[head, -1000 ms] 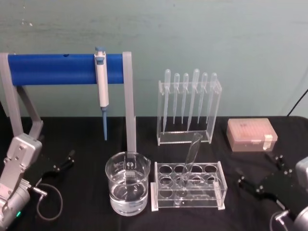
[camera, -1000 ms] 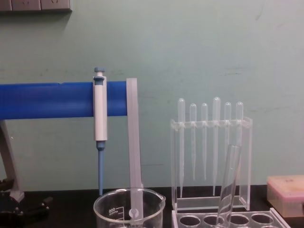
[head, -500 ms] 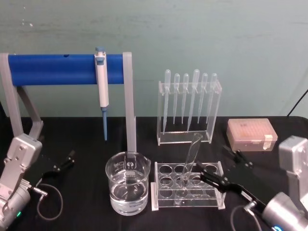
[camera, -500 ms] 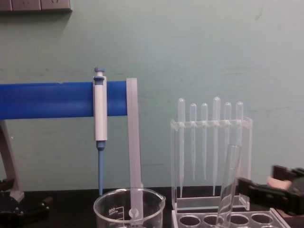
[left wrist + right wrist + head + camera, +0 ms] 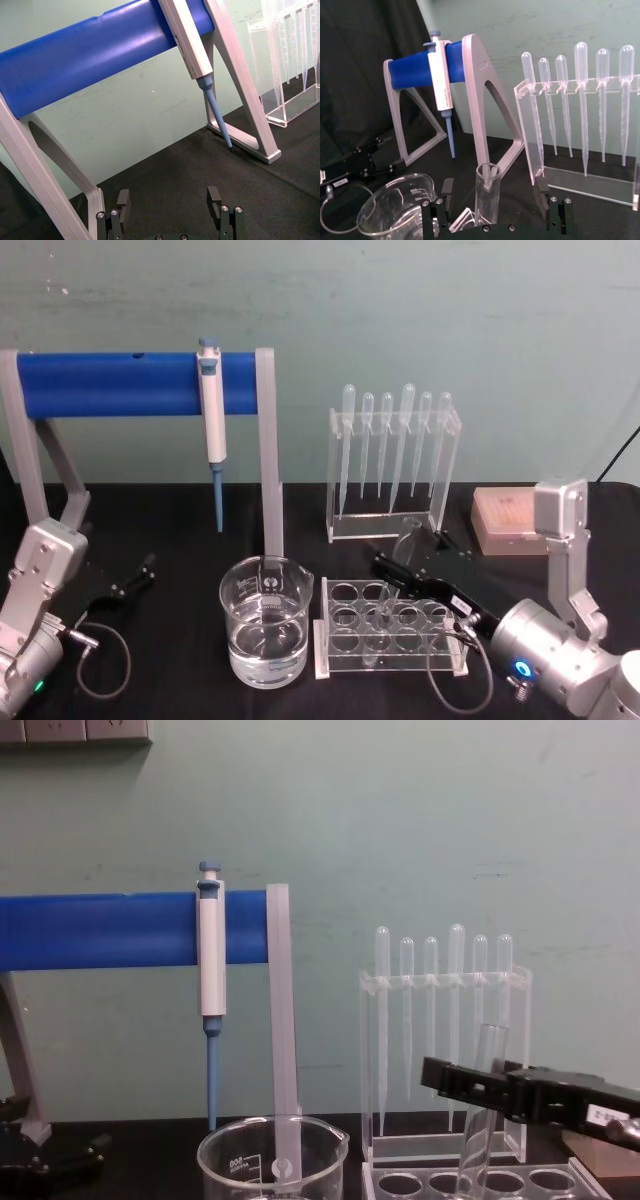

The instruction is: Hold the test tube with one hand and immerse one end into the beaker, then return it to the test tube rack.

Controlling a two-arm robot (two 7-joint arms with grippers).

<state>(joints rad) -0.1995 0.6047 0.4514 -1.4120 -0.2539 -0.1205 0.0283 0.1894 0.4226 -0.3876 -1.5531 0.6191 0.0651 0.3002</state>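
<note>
We see the test tube [image 5: 383, 612] standing in the clear rack [image 5: 345, 658]. Its round bottom is down among the holes and its open top is tipped toward the robot's right (we cannot tell which hole it goes through). The right gripper [image 5: 493, 192] is level with the tube's upper part, its two black fingers spread apart with one on each side of the glass. In the right wrist view we see a gap between the tube and each finger, so nothing is clamped. The gripper reaches in from the robot's right, low over the rack.

Just to the left of the rack stands the beaker [image 5: 265, 625], upright and partly filled with clear liquid. We cannot tell whether it touches the rack.

Behind the rack a taller clear stand [image 5: 355, 530] holds six thin pipettes [image 5: 406, 430], hanging bulb up. To its right lies a pink box [image 5: 505, 520].

At the back left, a blue-and-white pipettor [image 5: 211, 425] hangs from the blue bar [image 5: 110, 383] of a grey-legged frame.

The left gripper [image 5: 169, 200] is low at the table's left side, well apart from the beaker. Its fingers are apart and nothing is between them. Everything rests on a black table [image 5: 170, 530].
</note>
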